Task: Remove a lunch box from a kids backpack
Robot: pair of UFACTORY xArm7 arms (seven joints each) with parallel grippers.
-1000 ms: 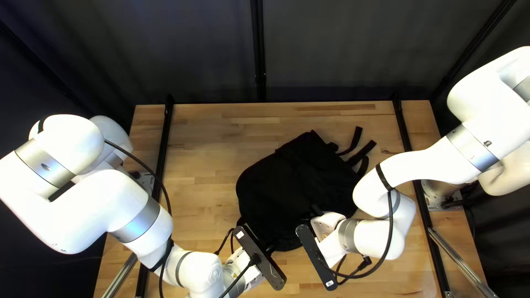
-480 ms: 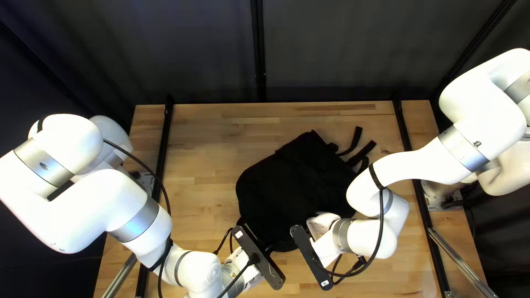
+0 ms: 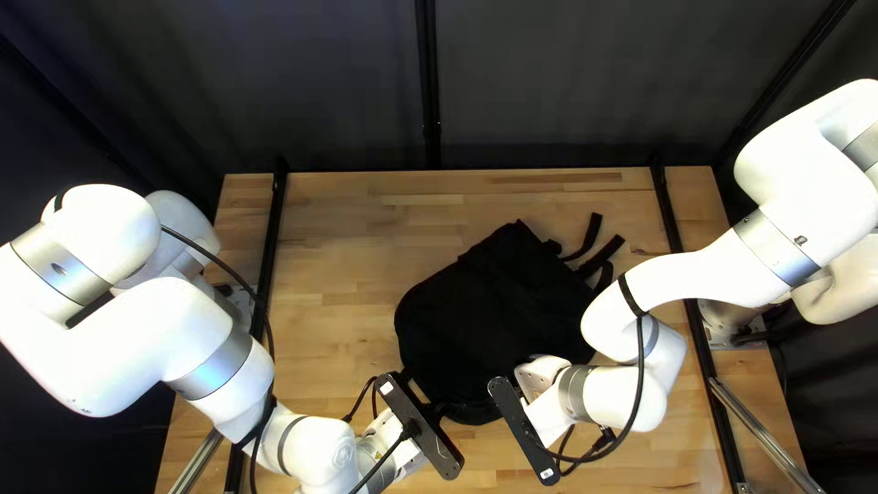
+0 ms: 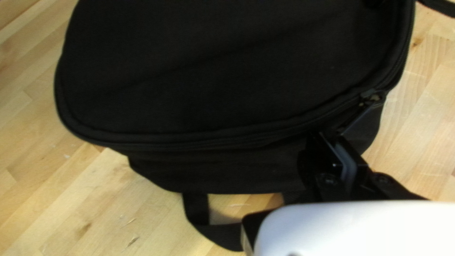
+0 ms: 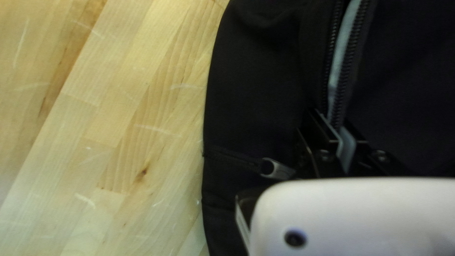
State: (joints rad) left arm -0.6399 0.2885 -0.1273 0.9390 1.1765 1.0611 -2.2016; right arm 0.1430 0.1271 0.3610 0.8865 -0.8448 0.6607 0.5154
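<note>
Left fingers (image 4: 350,163) grip the backpack's (image 3: 494,306) 7 o'clock pull tab (image 4: 356,117), right fingers (image 5: 349,143) its zipper (image 5: 350,57); skewed tugging could jam it.

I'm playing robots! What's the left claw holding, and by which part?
The left claw holds a zipper pull on the backpack, by the end away from its slider.

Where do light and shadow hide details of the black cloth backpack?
Top left view: the black cloth backpack is so dark that its folds almost vanish; left wrist view: its wide panel is nearly as dark, though the zipper edge catches faint light; right wrist view: zipper teeth stay readable.
</note>
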